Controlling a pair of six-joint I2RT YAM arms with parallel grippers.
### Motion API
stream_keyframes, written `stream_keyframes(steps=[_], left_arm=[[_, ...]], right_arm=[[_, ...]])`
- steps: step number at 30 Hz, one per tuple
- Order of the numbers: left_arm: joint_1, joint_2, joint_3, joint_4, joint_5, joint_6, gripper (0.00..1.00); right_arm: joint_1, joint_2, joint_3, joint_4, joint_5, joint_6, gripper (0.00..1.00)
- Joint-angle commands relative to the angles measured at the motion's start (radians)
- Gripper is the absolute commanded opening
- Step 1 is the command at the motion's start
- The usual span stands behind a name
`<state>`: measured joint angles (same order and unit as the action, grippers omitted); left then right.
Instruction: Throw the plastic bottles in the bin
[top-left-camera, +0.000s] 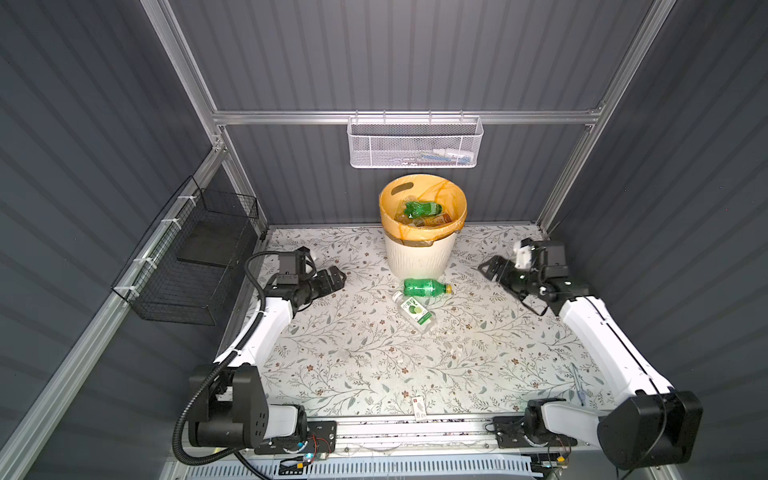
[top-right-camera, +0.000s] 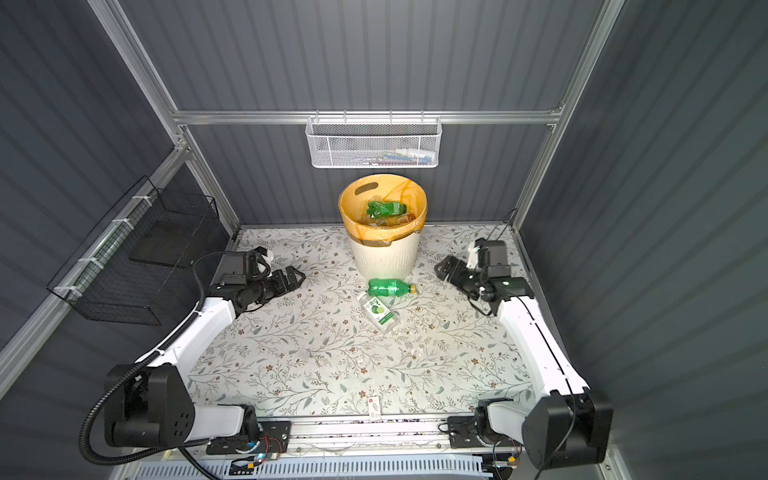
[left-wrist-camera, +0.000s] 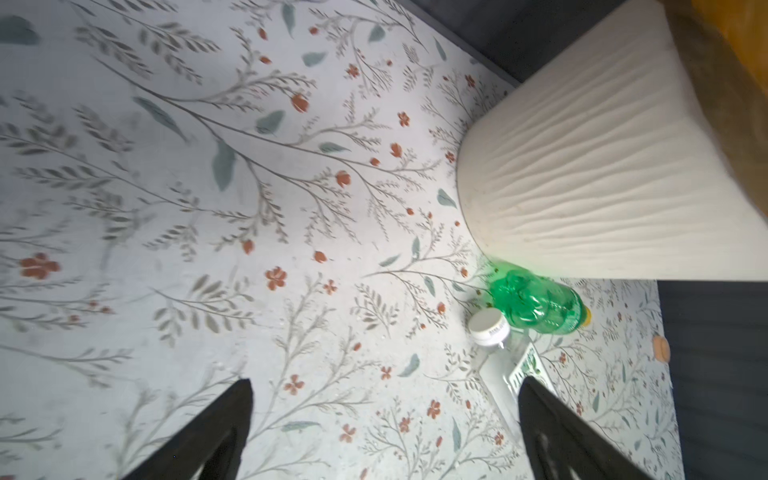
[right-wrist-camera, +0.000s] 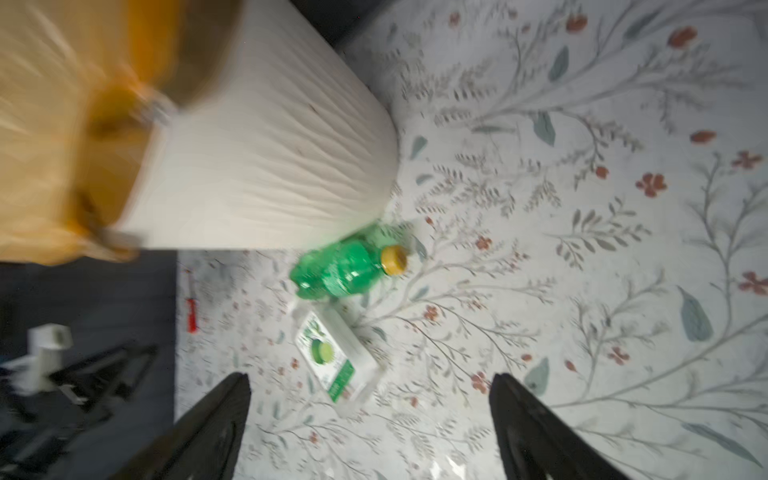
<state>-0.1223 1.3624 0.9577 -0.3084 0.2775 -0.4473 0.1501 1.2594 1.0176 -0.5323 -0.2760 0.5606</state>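
while both arms wait low on either side of the bin (top-left-camera: 417, 253), a cream ribbed bucket lined with an orange bag (top-left-camera: 419, 189), two plastic bottles lie on the flowered table (top-left-camera: 353, 365) in front of it. a green bottle (top-left-camera: 426, 286) with a yellow cap lies on its side right at the bin's foot. a clear bottle (top-left-camera: 413, 311) with a lime label lies slantwise a little farther from the bin, its white cap by the green one's base; whether they touch is unclear. inside the bin sits a heap of bottles (top-left-camera: 422, 212). the left gripper (top-left-camera: 337, 277), left of the bin, has its fingers spread wide with nothing between them. the right gripper (top-left-camera: 485, 269), right of the bin, is likewise spread and empty. likely risks: fingers reaching for the green bottle could knock the bin's wall, a round bottle could roll or slip when squeezed, lifting one could shove its neighbour, and a dropped bottle could bounce off the heap. nothing lies between either gripper and the bottles. a white mesh basket (top-left-camera: 415, 145) hangs above and behind the bin, a black wire basket (top-left-camera: 195, 257) far to its left, a small card (top-left-camera: 419, 407) well in front, and a red marker pen (right-wrist-camera: 192, 309) on the left arm's side.
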Motion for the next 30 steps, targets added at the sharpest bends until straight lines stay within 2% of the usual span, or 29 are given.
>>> stream_keyframes(steps=[1,6,11,18,21,25,28,30], left_arm=[[-0.028,0.030,-0.025,0.013,-0.007,-0.065,0.99],[-0.063,0.032,-0.043,0.023,-0.026,-0.091,0.98],[-0.066,0.013,-0.062,0.010,-0.040,-0.099,0.98],[-0.067,0.004,-0.069,-0.008,-0.063,-0.092,0.98],[-0.067,0.009,-0.078,0.002,-0.054,-0.107,0.98],[-0.066,0.012,-0.088,0.011,-0.060,-0.117,0.98],[-0.067,0.019,-0.079,0.008,-0.053,-0.112,0.98],[-0.068,0.025,-0.069,-0.001,-0.049,-0.100,0.98]], right_arm=[[0.096,0.078,-0.040,-0.039,0.149,-0.076,0.88],[0.230,0.246,-0.019,-0.014,0.270,-0.064,0.87],[0.342,0.428,0.084,-0.026,0.360,-0.058,0.86],[0.474,0.579,0.217,-0.034,0.373,-0.052,0.85],[0.553,0.603,0.270,-0.024,0.319,-0.050,0.85],[0.639,0.632,0.325,0.030,0.193,-0.029,0.85],[0.652,0.629,0.316,0.129,0.054,0.021,0.85],[0.646,0.607,0.286,0.200,0.005,0.057,0.85]])
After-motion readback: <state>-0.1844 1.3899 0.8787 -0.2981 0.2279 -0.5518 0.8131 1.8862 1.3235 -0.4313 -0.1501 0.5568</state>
